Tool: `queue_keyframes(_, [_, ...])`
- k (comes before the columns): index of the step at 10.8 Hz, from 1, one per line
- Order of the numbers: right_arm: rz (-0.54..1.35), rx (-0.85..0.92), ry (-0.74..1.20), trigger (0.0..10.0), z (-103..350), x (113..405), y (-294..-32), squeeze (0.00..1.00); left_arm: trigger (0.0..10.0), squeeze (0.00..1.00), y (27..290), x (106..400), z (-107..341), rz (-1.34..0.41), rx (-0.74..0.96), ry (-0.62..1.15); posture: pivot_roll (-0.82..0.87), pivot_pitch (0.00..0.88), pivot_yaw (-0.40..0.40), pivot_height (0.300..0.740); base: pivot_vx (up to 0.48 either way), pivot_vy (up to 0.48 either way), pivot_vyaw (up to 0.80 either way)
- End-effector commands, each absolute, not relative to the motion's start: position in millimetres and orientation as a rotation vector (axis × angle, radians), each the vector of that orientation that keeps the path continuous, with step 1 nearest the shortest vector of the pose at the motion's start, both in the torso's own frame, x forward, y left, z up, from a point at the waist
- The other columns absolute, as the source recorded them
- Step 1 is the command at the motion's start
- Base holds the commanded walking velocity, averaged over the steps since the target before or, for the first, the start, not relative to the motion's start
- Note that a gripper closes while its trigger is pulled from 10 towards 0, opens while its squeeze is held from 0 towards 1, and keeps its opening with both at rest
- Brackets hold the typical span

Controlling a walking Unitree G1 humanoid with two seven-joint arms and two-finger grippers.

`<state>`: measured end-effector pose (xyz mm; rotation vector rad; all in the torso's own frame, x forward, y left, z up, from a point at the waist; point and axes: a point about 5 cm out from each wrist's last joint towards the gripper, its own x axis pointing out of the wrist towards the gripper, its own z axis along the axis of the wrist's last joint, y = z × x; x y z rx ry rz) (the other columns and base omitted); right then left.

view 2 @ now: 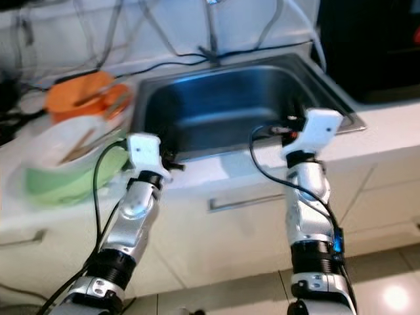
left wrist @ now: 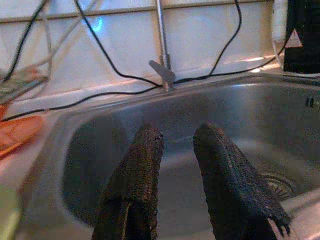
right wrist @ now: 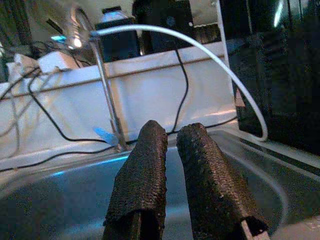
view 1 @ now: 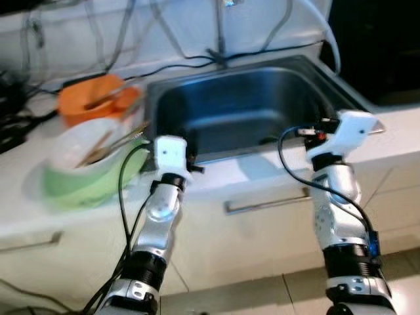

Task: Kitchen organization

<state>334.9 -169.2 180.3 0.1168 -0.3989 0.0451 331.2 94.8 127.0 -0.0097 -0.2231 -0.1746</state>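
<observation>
left fingers: left gripper (left wrist: pixel 177 150) empty, two black fingers (left wrist: pixel 137 170) parted with a moderate gap, steel basin visible between them. Holding nothing.
right fingers: right gripper (right wrist: pixel 172 137) empty too, fingers (right wrist: pixel 145 165) narrow, only a thin slit between, but not clamped on anything.
left arm: wrist sits over the near-left edge of the sink (view 1: pixel 262 85), just right of the bowls, aimed into the basin. Looks like a ready pose, not a grasp.
right arm: wrist over the near-right sink rim, also aimed at the far wall.
sink: stainless, looks empty; drain (left wrist: pixel 275 184) at the basin floor on the right side. Faucet stem (left wrist: pixel 161 45) rises at the far rim, middle.
task items: stacked dishes on the desk (view 1: pixel 26 216) left of the sink. Green bowl (view 1: pixel 85 182) nearest, white bowl (view 1: pixel 82 146) nested in it with what look like chopsticks (view 1: pixel 115 141) sticking out, orange bowl (view 1: pixel 95 98) farther back. Blurred, so exact utensil type unclear.
why placed so: dishes parked beside the basin, probably waiting for wash or sorting; the left arm is the closer one to them.
clutter: black cables (view 1: pixel 197 62) run along the far wall and over the far desk edge; snag risk when reaching far.
below: drawer handle (view 1: pixel 262 203) on the cabinet front, between the arms.
progress: judged early, nothing picked up yet.
</observation>
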Motion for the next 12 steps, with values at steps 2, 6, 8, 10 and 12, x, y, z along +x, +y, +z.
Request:
queue_keyframes(2, [0.094,0.136,-0.386,10.0,182.3,336.0,-157.3,0.0,10.0,0.0,101.2,332.1,129.6,-0.156,-0.008,-0.232,0.0,0.014,0.131,0.74,0.0,0.0,0.0])
queue_keyframes(6, [0.121,0.127,-0.263,10.0,153.3,336.0,-151.3,0.0,10.0,0.0,101.2,333.9,138.7,-0.145,-0.007,-0.27,0.01,0.011,0.129,0.74,0.0,0.0,0.0])
queue_keyframes(8, [0.122,0.124,-0.242,10.0,147.7,335.2,-151.0,0.0,10.0,0.0,101.6,334.1,141.0,-0.141,-0.004,-0.279,0.01,0.012,0.128,0.74,0.0,0.0,0.0])
queue_keyframes(10, [0.12,0.109,-0.243,10.0,146.9,335.5,-151.2,0.0,10.0,0.0,100.6,334.1,143.7,-0.142,0.0,-0.29,0.01,0.012,0.131,0.74,0.0,0.0,0.25])
queue_keyframes(12, [0.113,0.132,-0.251,10.0,147.9,336.2,-151.6,0.0,10.0,0.0,98.0,334.4,144.7,-0.153,0.009,-0.293,0.01,0.012,0.134,0.74,0.264,0.0,0.0])
